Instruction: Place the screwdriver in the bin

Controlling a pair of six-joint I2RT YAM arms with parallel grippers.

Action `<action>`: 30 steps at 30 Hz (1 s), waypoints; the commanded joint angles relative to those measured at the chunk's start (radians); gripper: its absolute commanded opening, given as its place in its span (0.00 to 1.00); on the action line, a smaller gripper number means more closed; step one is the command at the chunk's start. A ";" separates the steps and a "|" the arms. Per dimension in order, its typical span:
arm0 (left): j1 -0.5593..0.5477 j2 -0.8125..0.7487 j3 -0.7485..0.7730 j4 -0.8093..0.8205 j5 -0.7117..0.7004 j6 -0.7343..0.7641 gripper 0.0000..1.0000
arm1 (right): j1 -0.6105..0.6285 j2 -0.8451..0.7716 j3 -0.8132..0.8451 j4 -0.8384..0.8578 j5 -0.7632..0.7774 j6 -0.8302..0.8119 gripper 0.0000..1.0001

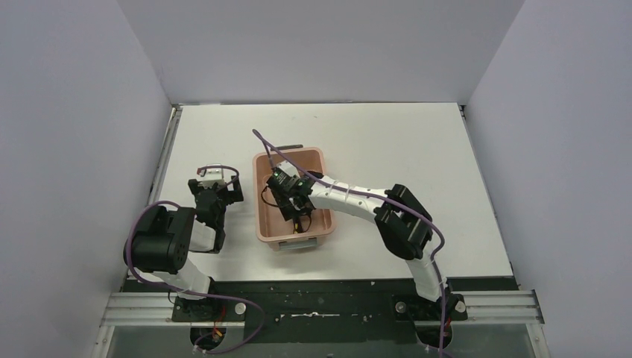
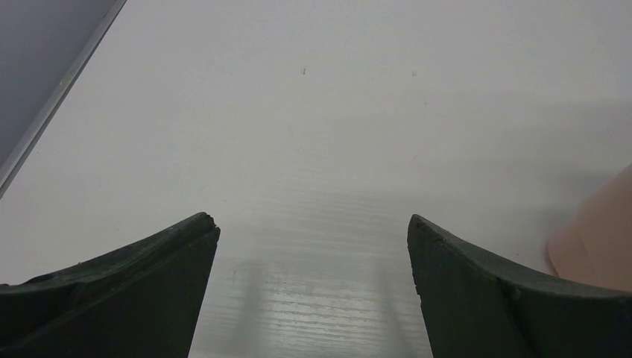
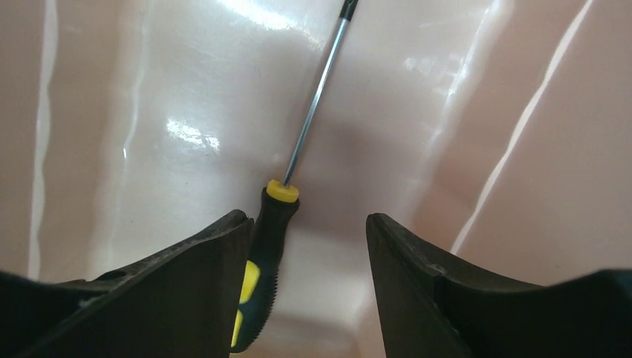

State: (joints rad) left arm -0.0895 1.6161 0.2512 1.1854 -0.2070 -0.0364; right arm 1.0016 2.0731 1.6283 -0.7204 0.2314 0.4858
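The salmon-pink bin (image 1: pixel 259 195) stands in the middle of the table. My right gripper (image 1: pixel 297 212) reaches down into it. In the right wrist view the gripper (image 3: pixel 307 216) is open, with the bin's shiny floor (image 3: pixel 171 97) below it. The screwdriver (image 3: pixel 270 224) lies in the bin, its black and yellow handle right beside the left finger (image 3: pixel 201 276) and its thin shaft pointing away. Neither finger grips it. My left gripper (image 1: pixel 215 174) is open and empty over the bare table (image 2: pixel 313 112), left of the bin, whose corner (image 2: pixel 596 239) shows at the right of the left wrist view.
White walls enclose the table on three sides. A metal rail (image 1: pixel 168 149) runs along the table's left edge. The right arm's purple cable (image 1: pixel 350 195) loops over the bin.
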 commanded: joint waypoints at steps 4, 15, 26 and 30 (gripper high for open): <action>0.005 -0.006 0.002 0.026 0.012 0.010 0.97 | 0.001 -0.161 0.132 0.014 0.069 -0.053 0.63; 0.005 -0.006 0.002 0.025 0.013 0.010 0.97 | -0.170 -0.478 -0.063 0.179 0.113 -0.182 1.00; 0.005 -0.006 0.002 0.025 0.011 0.009 0.97 | -0.624 -0.899 -0.782 0.611 0.028 -0.198 1.00; 0.005 -0.006 0.002 0.025 0.012 0.009 0.97 | -0.695 -0.987 -1.040 0.802 0.017 -0.211 1.00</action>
State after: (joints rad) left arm -0.0895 1.6161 0.2508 1.1854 -0.2070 -0.0364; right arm 0.3466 1.1667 0.7406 -0.1799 0.2760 0.2928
